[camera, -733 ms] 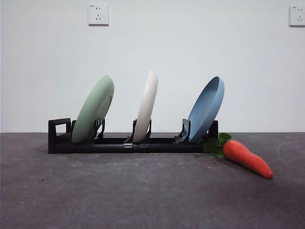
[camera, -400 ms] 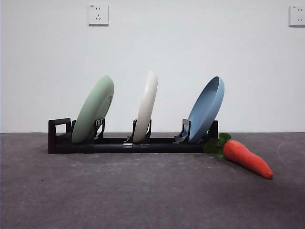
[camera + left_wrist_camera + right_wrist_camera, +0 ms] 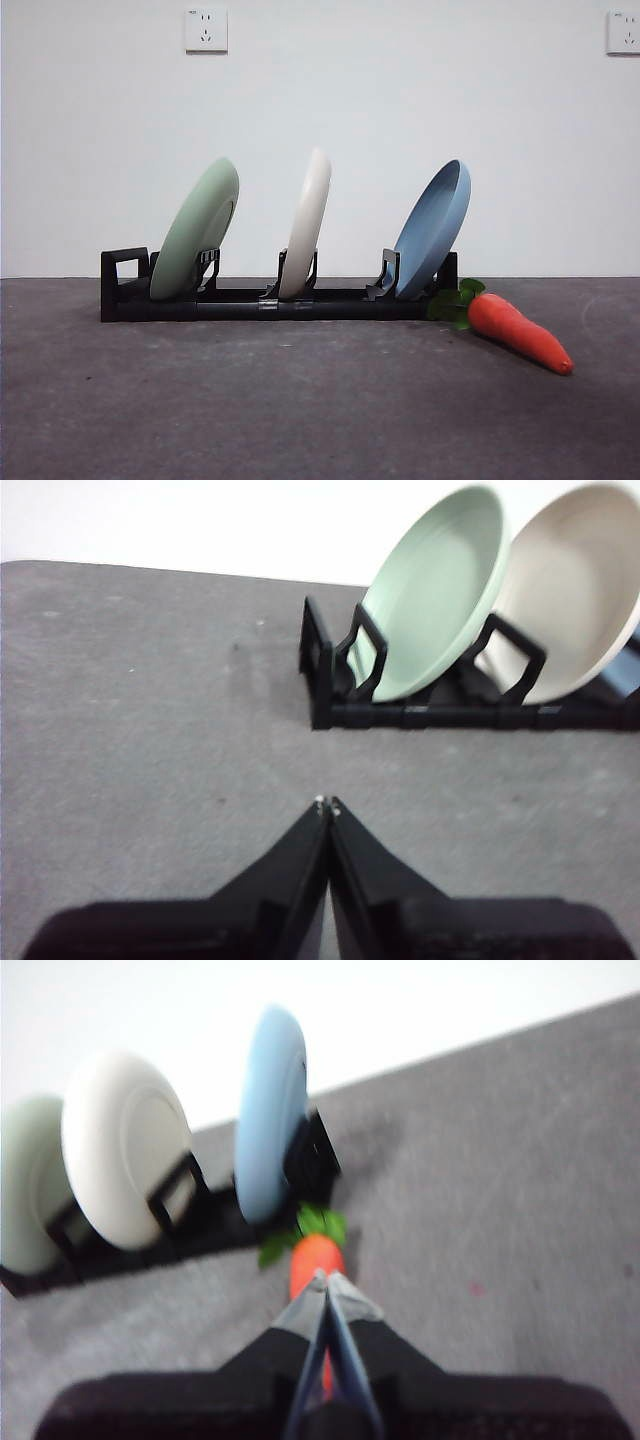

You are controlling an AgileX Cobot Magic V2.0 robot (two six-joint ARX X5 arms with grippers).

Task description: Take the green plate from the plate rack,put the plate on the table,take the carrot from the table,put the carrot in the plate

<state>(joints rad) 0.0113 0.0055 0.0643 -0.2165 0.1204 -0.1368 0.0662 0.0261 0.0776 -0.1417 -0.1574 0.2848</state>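
The green plate [image 3: 196,231] stands tilted in the left slot of the black plate rack [image 3: 270,300] on the dark grey table [image 3: 300,400]. It also shows in the left wrist view [image 3: 432,595] and at the edge of the right wrist view [image 3: 25,1185]. The carrot [image 3: 518,331] lies on the table by the rack's right end. My left gripper [image 3: 327,805] is shut and empty, above the table short of the rack [image 3: 400,705]. My right gripper [image 3: 322,1282] is shut, above the carrot [image 3: 315,1255]. Neither arm shows in the front view.
A cream-white plate [image 3: 307,225] stands in the rack's middle slot and a blue plate [image 3: 433,230] in its right slot. A white wall with two sockets [image 3: 206,30] stands behind the table.
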